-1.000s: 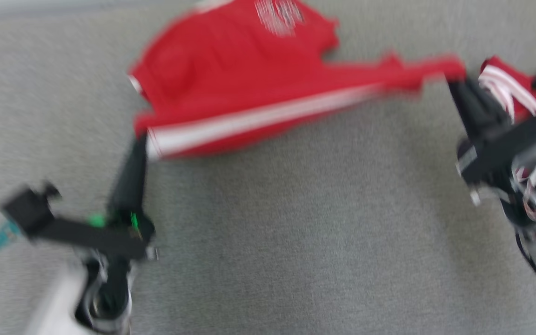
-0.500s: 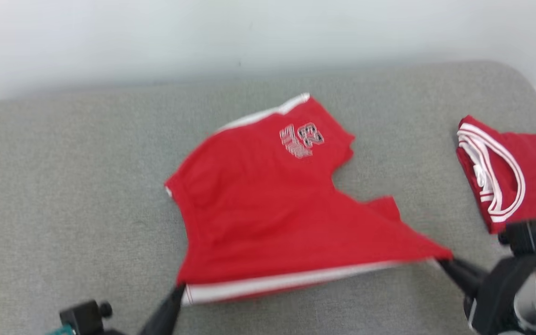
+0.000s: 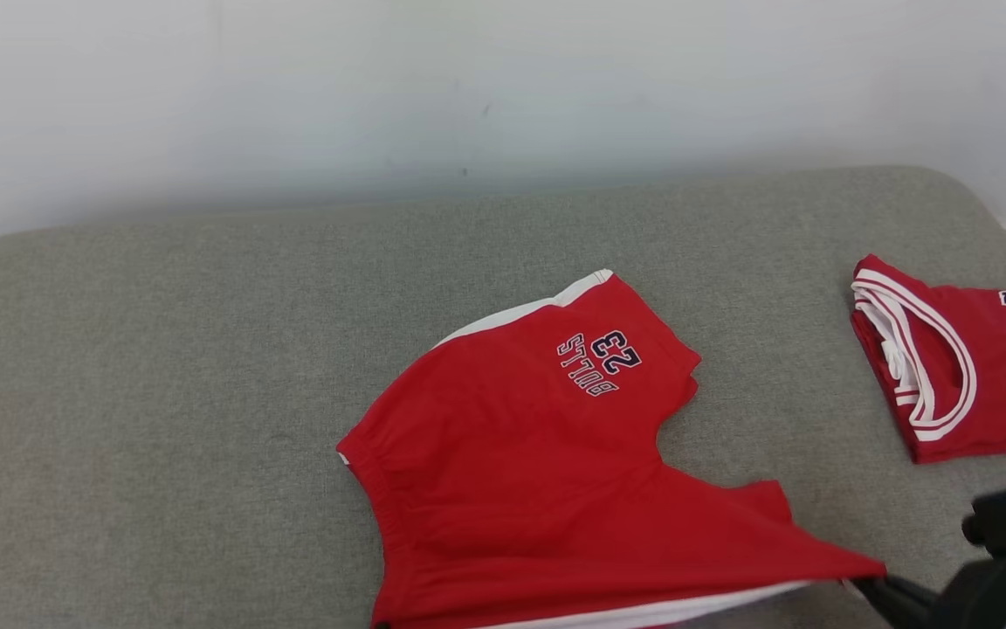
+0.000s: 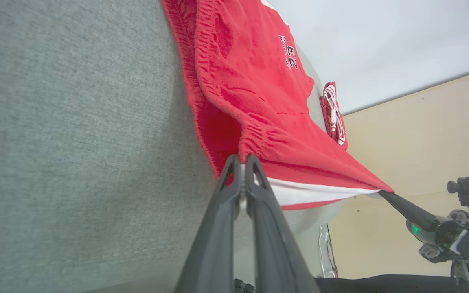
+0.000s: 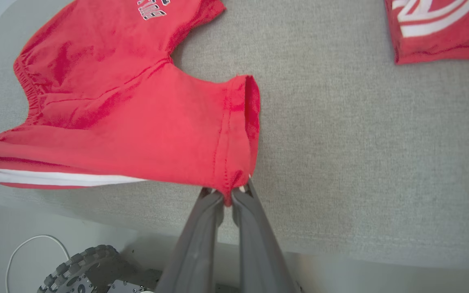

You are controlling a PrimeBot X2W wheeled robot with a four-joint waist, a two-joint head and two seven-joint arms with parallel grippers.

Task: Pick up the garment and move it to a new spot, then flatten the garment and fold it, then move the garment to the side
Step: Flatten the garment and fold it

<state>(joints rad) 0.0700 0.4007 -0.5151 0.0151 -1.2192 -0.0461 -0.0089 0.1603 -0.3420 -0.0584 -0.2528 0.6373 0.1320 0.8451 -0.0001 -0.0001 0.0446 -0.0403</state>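
The garment (image 3: 538,472) is a pair of red shorts with a white side stripe and "BULLS 23" printed on one leg. It lies on the grey cushioned surface (image 3: 162,367), its near edge lifted and stretched taut. In the left wrist view my left gripper (image 4: 241,159) is shut on the gathered waistband corner of the shorts (image 4: 259,89). My right gripper (image 5: 227,194) is shut on the leg-hem corner of the shorts (image 5: 136,118). That right gripper (image 3: 865,584) shows at the lower right of the head view, at the shorts' pointed corner.
A folded red jersey (image 3: 957,367) with white trim lies at the right end of the surface, apart from the shorts. A white wall stands behind. The surface's front edge (image 5: 340,252) runs close under my grippers, with a wheel (image 5: 75,268) and a cable below it.
The head camera has tilted up, so the whole picture has slid down and both grippers have dropped toward the bottom edge. Both grippers stay shut on the shorts' near corners.
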